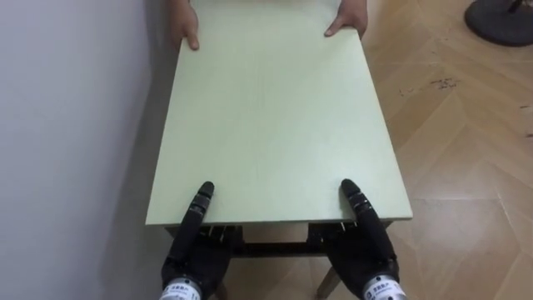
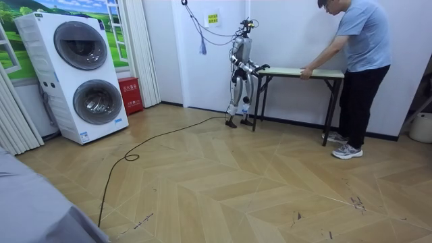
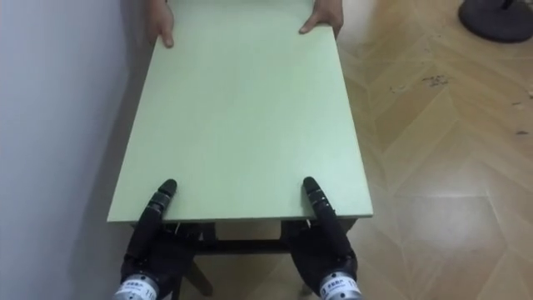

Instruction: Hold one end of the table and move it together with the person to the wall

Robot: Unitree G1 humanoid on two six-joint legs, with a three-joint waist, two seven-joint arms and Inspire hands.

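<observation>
Both ends of the table point(image 1: 275, 117) are manned; it stands lengthwise just beside the white wall point(image 1: 75, 125), its legs apparently on the wooden floor point(image 1: 466, 150) in the room view. At the near end, the left hand point(image 1: 196, 250) and the right hand point(image 1: 366, 246) each clamp the top's edge, thumb on the surface and the rest of the hand beneath; at the far end, the person point(image 2: 361, 61) bends forward with both hands on the long side edges. Judgement: grip is established, while lift, carry and set-down remain to be done.
</observation>
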